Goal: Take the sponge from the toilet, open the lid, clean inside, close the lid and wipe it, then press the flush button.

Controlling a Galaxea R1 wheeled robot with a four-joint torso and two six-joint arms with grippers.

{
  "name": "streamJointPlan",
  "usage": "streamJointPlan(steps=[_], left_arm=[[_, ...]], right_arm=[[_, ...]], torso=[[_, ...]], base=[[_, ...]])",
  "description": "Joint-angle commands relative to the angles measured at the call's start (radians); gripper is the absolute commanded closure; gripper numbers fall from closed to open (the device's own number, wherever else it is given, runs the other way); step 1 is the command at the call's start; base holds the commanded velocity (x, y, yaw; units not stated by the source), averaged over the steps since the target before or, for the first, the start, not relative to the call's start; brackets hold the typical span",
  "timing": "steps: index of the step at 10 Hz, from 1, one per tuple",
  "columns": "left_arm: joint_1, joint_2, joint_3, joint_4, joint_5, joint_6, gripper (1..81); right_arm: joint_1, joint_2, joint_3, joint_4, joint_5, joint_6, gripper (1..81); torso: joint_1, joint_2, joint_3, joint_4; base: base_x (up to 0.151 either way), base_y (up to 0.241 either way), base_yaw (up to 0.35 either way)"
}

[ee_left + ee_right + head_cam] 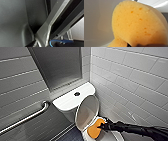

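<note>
The white toilet (65, 102) stands in the corner with its lid (87, 111) raised upright against the tank. The dark flush button (77, 93) sits in the middle of the tank top. My right gripper (103, 126) reaches in from the right, shut on the orange sponge (94, 130), which is above the rear rim just in front of the raised lid. In the right wrist view the sponge (136, 25) looms large and porous against white ceramic. The left wrist view looks at dark robot parts and a blue cable (58, 41).
A metal grab bar (27, 118) runs along the left wall. White tiled wall (130, 79) stands close on the toilet's right. A grey recessed panel (60, 64) sits above the tank. Dark floor (72, 135) lies left of the bowl.
</note>
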Motion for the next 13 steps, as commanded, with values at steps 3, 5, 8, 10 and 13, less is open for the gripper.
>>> streamJointPlan(steps=[3, 5, 8, 10, 13], left_arm=[[-0.002, -0.010, 0.026, 0.002, 0.068, 0.003, 1.0], [-0.002, -0.010, 0.026, 0.002, 0.066, 0.003, 1.0], [-0.002, -0.010, 0.026, 0.002, 0.068, 0.003, 1.0], [0.000, -0.011, 0.026, 0.004, 0.068, 0.003, 1.0], [0.000, -0.014, 0.030, 0.004, 0.068, 0.003, 1.0]], right_arm=[[0.077, 0.109, -0.048, 0.043, 0.003, 0.054, 81.1], [0.027, 0.092, 0.018, 0.040, 0.022, 0.143, 81.1], [-0.024, 0.061, 0.042, 0.039, 0.041, 0.153, 81.1], [-0.059, 0.038, 0.035, 0.036, 0.041, 0.153, 81.1], [-0.090, 0.007, 0.024, 0.002, 0.059, 0.153, 81.1]], torso=[[0.000, 0.000, 0.000, 0.000], [0.000, 0.000, 0.000, 0.000], [0.000, 0.000, 0.000, 0.000], [0.000, 0.000, 0.000, 0.000], [0.000, 0.000, 0.000, 0.000]], base=[[0.000, 0.000, 0.000], [0.000, 0.000, 0.000], [0.000, 0.000, 0.000], [0.000, 0.000, 0.000], [0.000, 0.000, 0.000]])
